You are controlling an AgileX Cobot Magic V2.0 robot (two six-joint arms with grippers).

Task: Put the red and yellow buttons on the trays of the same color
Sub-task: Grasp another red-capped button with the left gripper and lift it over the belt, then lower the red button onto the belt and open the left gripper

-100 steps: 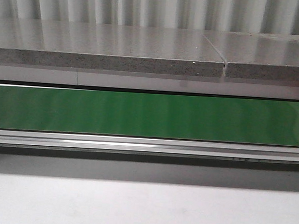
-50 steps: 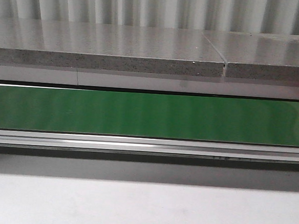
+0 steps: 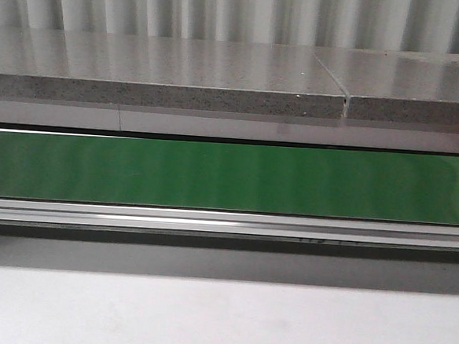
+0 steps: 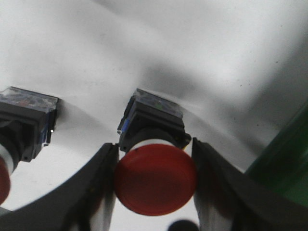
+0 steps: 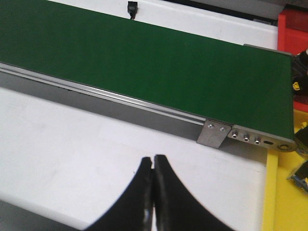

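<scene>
In the left wrist view, my left gripper is shut on a red button. One finger presses each side of its red mushroom cap. Its black body and blue base point at the white surface. A second button with a black body and a bit of red cap stands beside it, apart from the fingers. No yellow button is in view. My right gripper is shut and empty over the white table. A yellow tray and a red tray lie past the belt's end. Neither gripper shows in the front view.
A green conveyor belt with a metal rail runs across the table; it also shows in the right wrist view. A grey stone slab lies behind it. Dark items sit at the yellow tray's edge.
A small dark mark along the belt's front rail has shifted left. Nothing else differs in the front view.
</scene>
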